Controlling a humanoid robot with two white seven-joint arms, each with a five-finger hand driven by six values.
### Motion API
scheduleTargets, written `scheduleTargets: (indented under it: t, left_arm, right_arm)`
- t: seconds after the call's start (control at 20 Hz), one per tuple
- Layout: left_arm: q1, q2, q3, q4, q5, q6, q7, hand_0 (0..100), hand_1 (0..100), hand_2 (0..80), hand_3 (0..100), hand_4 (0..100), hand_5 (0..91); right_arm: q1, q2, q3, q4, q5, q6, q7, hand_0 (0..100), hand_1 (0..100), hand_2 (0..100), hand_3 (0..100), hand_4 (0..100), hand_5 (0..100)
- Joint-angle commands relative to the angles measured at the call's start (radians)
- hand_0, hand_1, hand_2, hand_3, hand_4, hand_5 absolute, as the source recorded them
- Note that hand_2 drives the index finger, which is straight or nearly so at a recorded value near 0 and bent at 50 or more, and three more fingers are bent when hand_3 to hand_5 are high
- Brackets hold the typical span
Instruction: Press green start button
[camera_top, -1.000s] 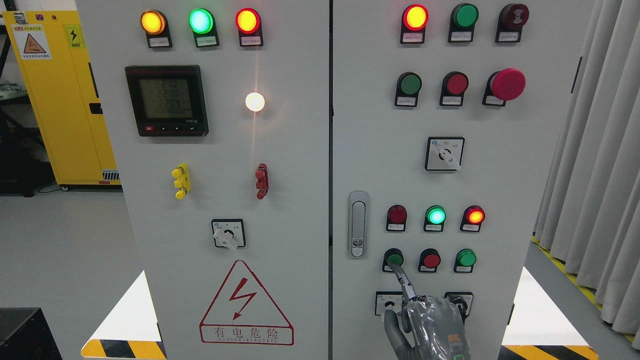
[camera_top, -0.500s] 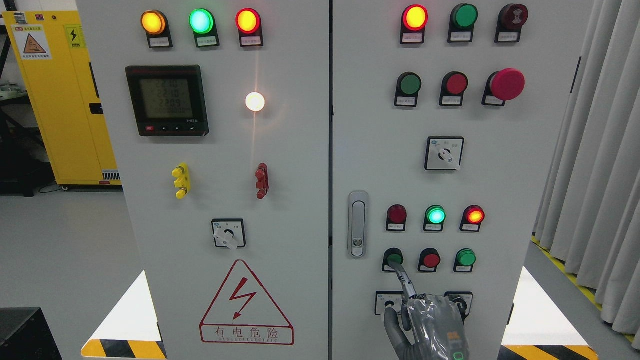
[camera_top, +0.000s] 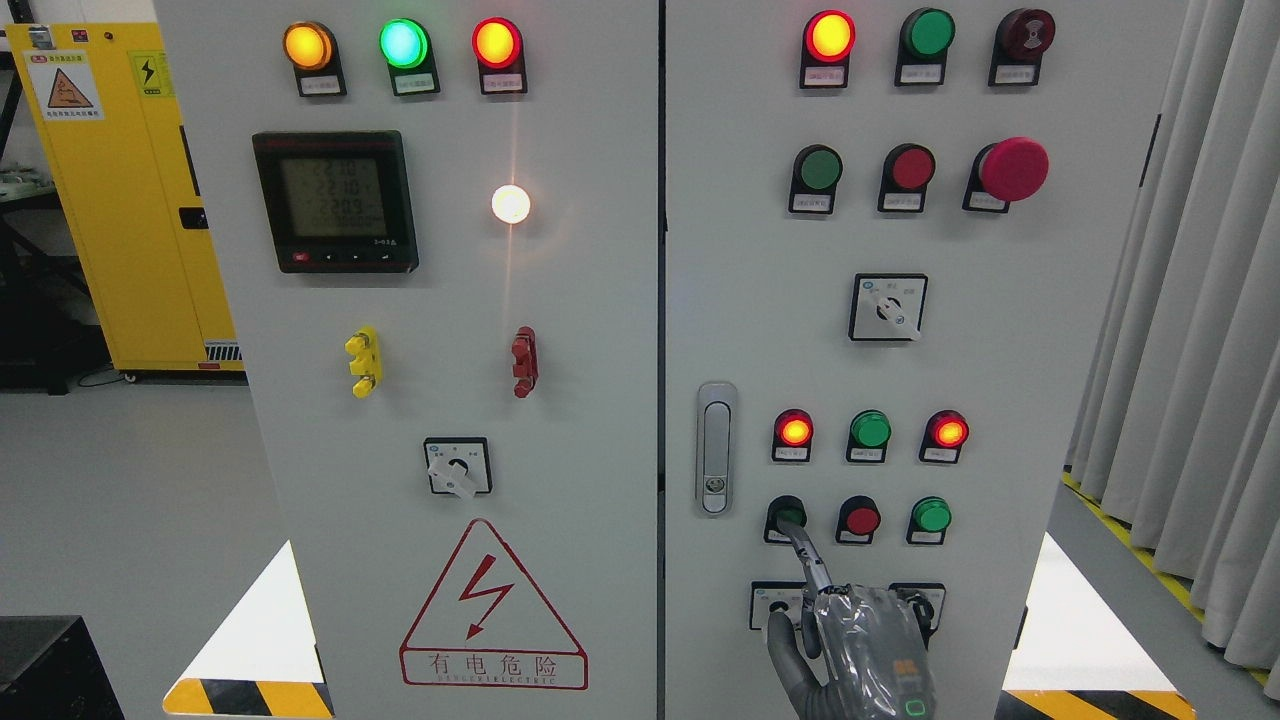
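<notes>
The green start button (camera_top: 788, 516) sits on the right cabinet door (camera_top: 760, 300), at the left end of the lowest row of three push-buttons, and you find it at about five o'clock from the picture's centre. Judge it a rigid, spring-loaded cap in a black collar: it should yield only a short way and only straight inward, so you do not grip it; you press its face at the middle. A push off-centre may slide onto the collar or toward the red button (camera_top: 861, 519) at its three o'clock.

The hand (camera_top: 865, 650), gloved in grey, rises from the bottom edge right of the middle, so you may read it as the right hand. Its forefinger (camera_top: 805, 556) is extended toward eleven o'clock, with the tip laid on the lower edge of the green cap; whether the cap is driven fully in you cannot tell. The thumb (camera_top: 783, 655) stands out at nine o'clock. The remaining fingers are hidden behind the back of the hand, so the hand grasps nothing and points only.

Directly at twelve o'clock of the button a red lamp (camera_top: 794, 430) glows; the green lamp (camera_top: 870, 430) beside it is unlit. The door latch (camera_top: 715, 450) stands at ten o'clock. The left hand does not show.
</notes>
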Motion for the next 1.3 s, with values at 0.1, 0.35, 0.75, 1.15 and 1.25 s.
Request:
scheduleTargets:
  t: [0.1, 0.35, 0.75, 1.15, 1.25]
  left_arm:
    - [0.0, 0.0, 0.001, 0.0, 0.0, 0.0, -0.001, 12, 56, 0.0, 0, 0, 0.0]
    - [0.0, 0.0, 0.001, 0.0, 0.0, 0.0, -0.001, 12, 56, 0.0, 0, 0, 0.0]
    - [0.0, 0.0, -0.001, 0.0, 0.0, 0.0, -0.001, 12, 56, 0.0, 0, 0, 0.0]
    - [0.0, 0.0, -0.001, 0.0, -0.001, 0.0, -0.001, 12, 56, 0.0, 0, 0, 0.0]
    - [0.0, 0.0, -0.001, 0.0, 0.0, 0.0, -0.001, 12, 56, 0.0, 0, 0, 0.0]
  right_arm:
    - [0.007, 0.0, -0.003, 0.002, -0.008, -0.001, 0.001, 71, 93, 0, 99, 100, 100]
    - [0.041, 0.0, -0.001, -0.067, -0.008, -0.008, -0.006, 72, 94, 0, 99, 100, 100]
    - [0.064, 0.0, -0.001, -0.14, -0.02, -0.018, -0.017, 74, 93, 0, 98, 100, 100]
    - [0.145, -0.002, 0.065, -0.191, -0.352, -0.077, -0.02, 79, 90, 3, 65, 78, 85]
    - [0.154, -0.008, 0.076, -0.197, -0.483, -0.086, -0.014, 78, 86, 3, 37, 52, 64]
